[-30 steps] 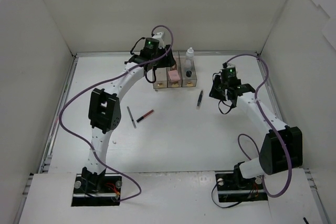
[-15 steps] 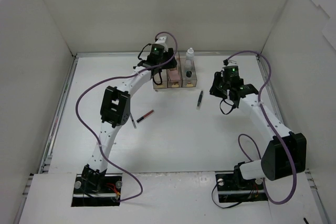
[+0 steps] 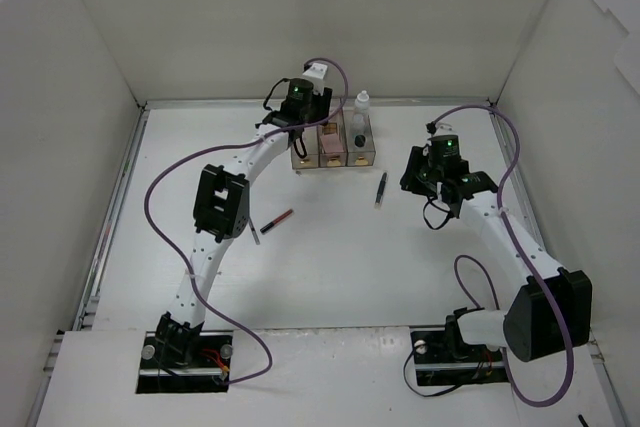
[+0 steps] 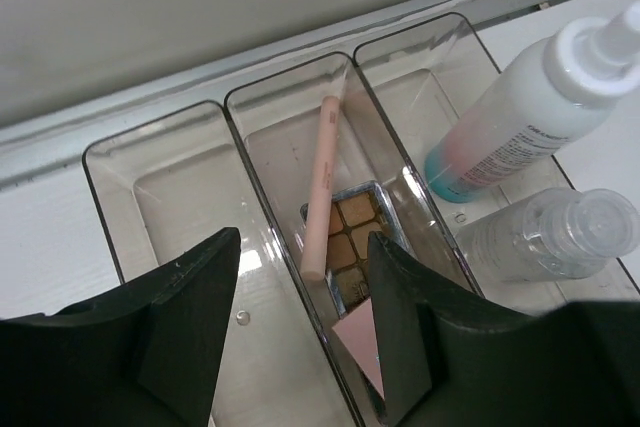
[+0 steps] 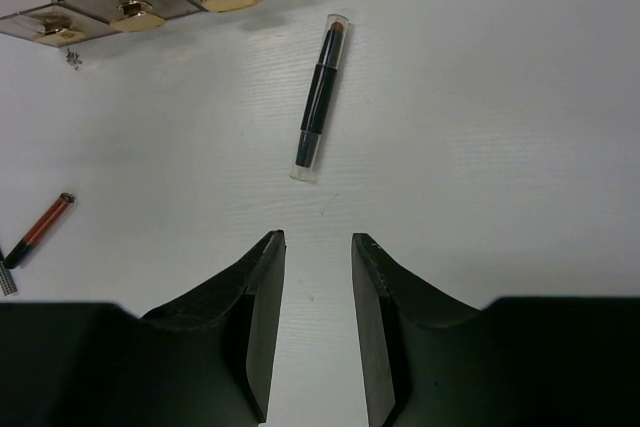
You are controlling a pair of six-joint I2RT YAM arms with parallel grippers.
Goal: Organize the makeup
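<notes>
My left gripper [image 4: 302, 237] hangs open and empty over the clear three-compartment box [image 4: 160, 162] at the back of the table. The middle compartment holds a pink stick [image 4: 323, 177], a brown eyeshadow palette [image 4: 352, 232] and a pink square pad [image 4: 358, 342]. The right compartment holds a white-blue bottle [image 4: 515, 132] and a small clear vial [image 4: 545, 237]. My right gripper [image 5: 317, 239] is open a narrow gap over bare table, just short of the black pencil [image 5: 318, 107]. A red pencil [image 3: 277, 219] lies left of centre.
A thin grey pencil [image 3: 256, 235] lies beside the red one, partly under my left arm. The box's gold knobs [image 5: 138, 15] face the near side. White walls [image 3: 80, 147] enclose the table on three sides.
My left arm's elbow swung right and its wrist turned above the box. My right arm drifted slightly right. Nothing was picked up.
</notes>
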